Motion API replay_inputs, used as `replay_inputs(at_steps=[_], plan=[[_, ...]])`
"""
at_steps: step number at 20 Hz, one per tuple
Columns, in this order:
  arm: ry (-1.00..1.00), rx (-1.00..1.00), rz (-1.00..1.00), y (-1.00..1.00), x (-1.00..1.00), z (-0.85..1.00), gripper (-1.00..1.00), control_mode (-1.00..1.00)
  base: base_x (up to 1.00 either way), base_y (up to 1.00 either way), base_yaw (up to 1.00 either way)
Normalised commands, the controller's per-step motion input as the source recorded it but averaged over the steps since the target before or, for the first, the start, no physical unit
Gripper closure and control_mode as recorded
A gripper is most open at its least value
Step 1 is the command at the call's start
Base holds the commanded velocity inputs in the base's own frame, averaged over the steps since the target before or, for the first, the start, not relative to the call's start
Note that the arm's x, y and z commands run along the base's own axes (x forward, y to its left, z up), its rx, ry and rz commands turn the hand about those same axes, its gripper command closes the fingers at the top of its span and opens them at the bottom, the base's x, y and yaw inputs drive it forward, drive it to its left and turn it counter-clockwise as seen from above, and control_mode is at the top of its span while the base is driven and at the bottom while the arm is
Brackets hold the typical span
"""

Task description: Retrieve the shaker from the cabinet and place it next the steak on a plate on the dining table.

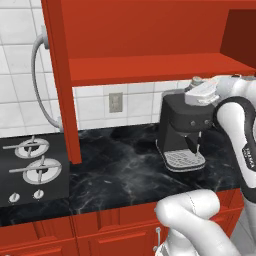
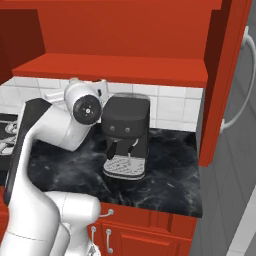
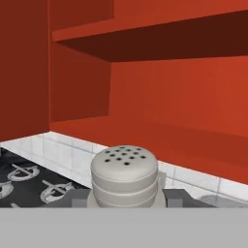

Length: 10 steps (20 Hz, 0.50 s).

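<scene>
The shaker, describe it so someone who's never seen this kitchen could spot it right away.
Find the bright red wall cabinet above the black marble counter. In front of its lower shelf, the robot's gripper is shut on a small grey cylindrical shaker. Its pale domed cap dotted with dark holes distinguishes it from the far bigger black coffee machine.

Lighting: bright, even, flat rendered light. Shadows: dark underside of the cabinet (image 3: 160, 46) shelf; soft shade under the coffee machine (image 1: 182, 127). Glare: faint sheen on the marble counter (image 1: 120, 165). Focus: sharp throughout, mildly pixelated edges; no visible distortion.
</scene>
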Motion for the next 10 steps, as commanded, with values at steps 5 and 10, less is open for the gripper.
replay_inputs(at_steps=[5,10], plan=[[0.0,0.0,0.15,0.0,-0.4,-0.16,1.0,-1.0,0.0,0.0,0.0],[-0.04,0.0,0.11,0.0,-0.61,-0.11,1.0,-1.0,0.0,0.0,0.0]])
